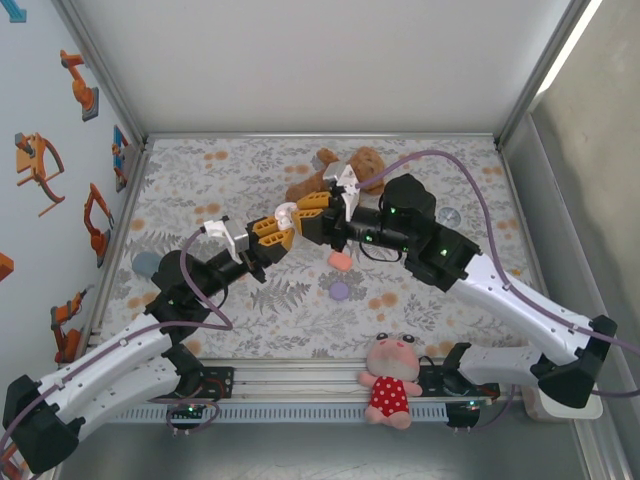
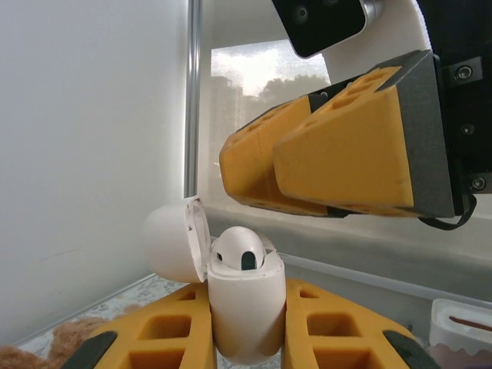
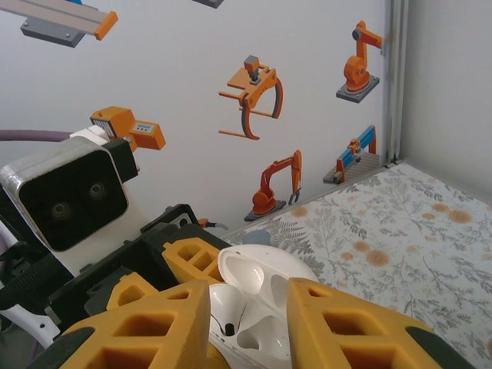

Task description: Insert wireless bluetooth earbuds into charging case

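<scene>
The left fingers [image 2: 184, 330] clamp a glossy white flip-lid charging case [image 2: 246, 307] with a white earbud [image 2: 241, 250] seated. The right fingers [image 2: 257, 173], slightly parted and empty, hover just above. The next move is probably a straight withdrawal.

Left arm [image 1: 110, 365] and right arm [image 1: 520, 300]: white shells, black joints and bases. Lilac cables [image 1: 470, 170] looping off both. Green lights [image 1: 395, 212] glowing on black wrist block. Up close, fingers [image 2: 346, 161] orange-yellow, pocketed with square recesses, black-backed, small screws [image 2: 463, 73] in housing.

No words, labels or numbers are legible.
</scene>
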You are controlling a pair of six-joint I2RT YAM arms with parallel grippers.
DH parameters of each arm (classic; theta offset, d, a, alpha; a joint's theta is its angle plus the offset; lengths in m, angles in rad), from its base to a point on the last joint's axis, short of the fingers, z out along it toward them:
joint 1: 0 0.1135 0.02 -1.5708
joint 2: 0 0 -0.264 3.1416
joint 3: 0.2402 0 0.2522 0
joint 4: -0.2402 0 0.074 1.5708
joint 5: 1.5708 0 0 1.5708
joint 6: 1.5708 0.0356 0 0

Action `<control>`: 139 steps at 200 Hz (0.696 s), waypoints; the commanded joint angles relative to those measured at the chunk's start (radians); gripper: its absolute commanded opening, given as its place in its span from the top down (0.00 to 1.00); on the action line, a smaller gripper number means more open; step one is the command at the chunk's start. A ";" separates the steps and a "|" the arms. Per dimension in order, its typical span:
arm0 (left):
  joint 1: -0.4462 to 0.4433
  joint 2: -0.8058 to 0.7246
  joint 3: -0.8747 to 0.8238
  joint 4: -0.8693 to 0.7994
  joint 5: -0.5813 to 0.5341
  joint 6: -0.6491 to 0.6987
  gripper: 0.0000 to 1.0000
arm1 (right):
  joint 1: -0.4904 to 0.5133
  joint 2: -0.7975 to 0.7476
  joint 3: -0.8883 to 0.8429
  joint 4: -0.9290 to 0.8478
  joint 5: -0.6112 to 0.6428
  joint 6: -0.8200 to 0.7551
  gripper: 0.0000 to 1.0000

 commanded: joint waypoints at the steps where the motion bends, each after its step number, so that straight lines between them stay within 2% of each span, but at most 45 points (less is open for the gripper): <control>1: 0.000 -0.021 0.018 0.008 -0.002 -0.006 0.93 | 0.004 -0.030 0.043 -0.020 0.050 -0.015 0.66; 44: 0.000 -0.051 0.005 -0.026 -0.010 0.000 0.93 | 0.004 -0.052 0.031 -0.035 0.136 -0.001 0.47; 74: 0.001 -0.094 -0.008 -0.062 -0.026 0.006 0.93 | 0.002 -0.064 0.018 -0.058 0.222 0.007 0.24; 109: 0.000 -0.149 -0.020 -0.120 -0.042 0.012 0.93 | -0.022 -0.068 -0.023 -0.062 0.314 0.078 0.02; 139: 0.001 -0.186 -0.028 -0.149 -0.051 0.011 0.93 | -0.110 -0.044 -0.064 -0.069 0.248 0.213 0.00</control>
